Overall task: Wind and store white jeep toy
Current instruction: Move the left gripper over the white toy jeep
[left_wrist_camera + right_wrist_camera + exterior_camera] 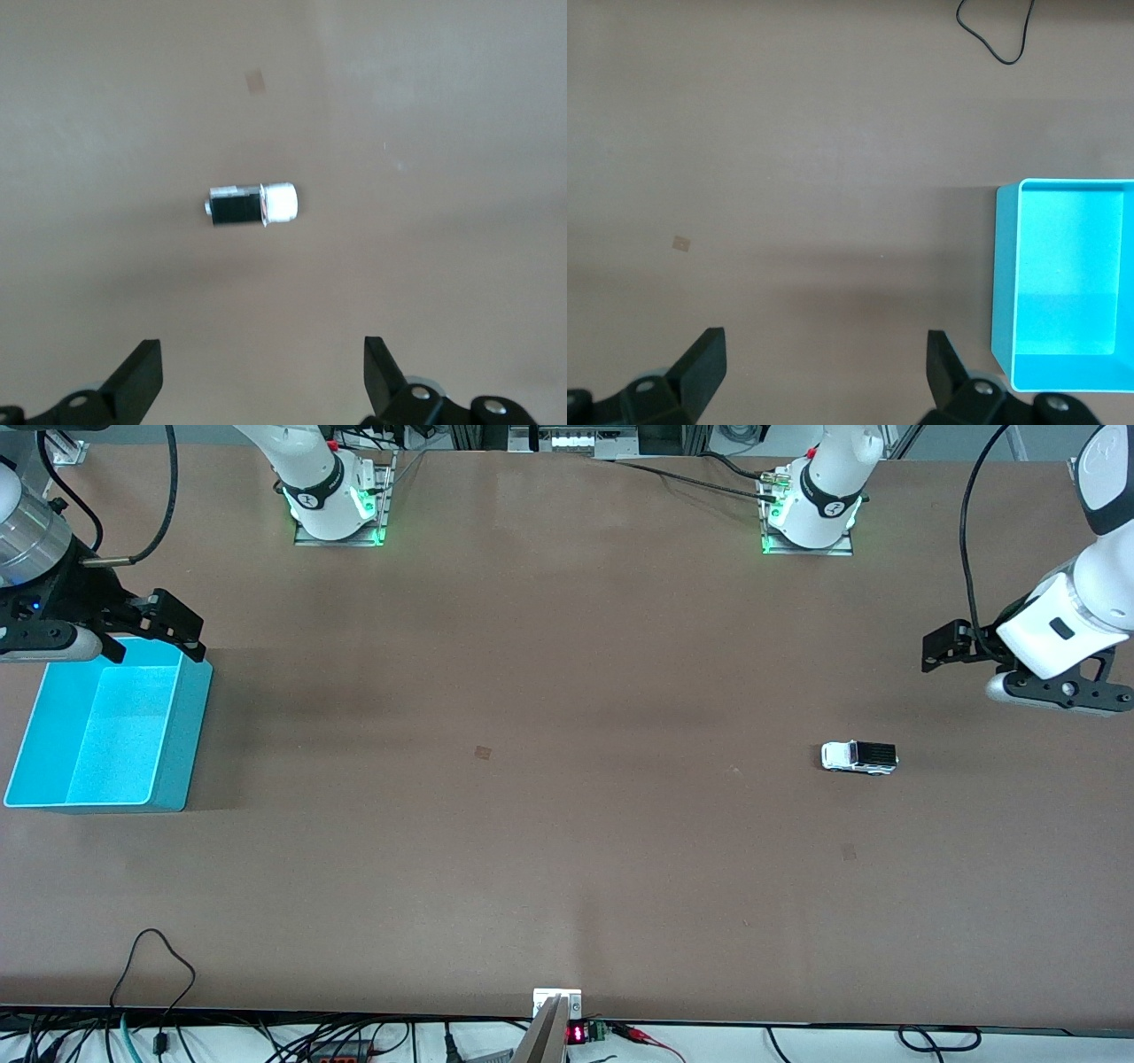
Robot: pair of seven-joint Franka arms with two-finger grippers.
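The white jeep toy [858, 756] stands on the brown table toward the left arm's end; it is tiny, with a black roof and rear. It also shows in the left wrist view [254, 204], apart from the fingers. My left gripper [941, 646] is open and empty in the air over bare table beside the jeep [261, 354]. The turquoise bin [190, 726] stands empty at the right arm's end and shows in the right wrist view [1004, 274]. My right gripper [173, 627] is open and empty over bare table beside the bin.
A small square mark [483, 753] lies mid-table. A black cable loop [155, 957] lies near the table's front edge at the right arm's end. The two arm bases [337, 509] [811, 518] stand along the back edge.
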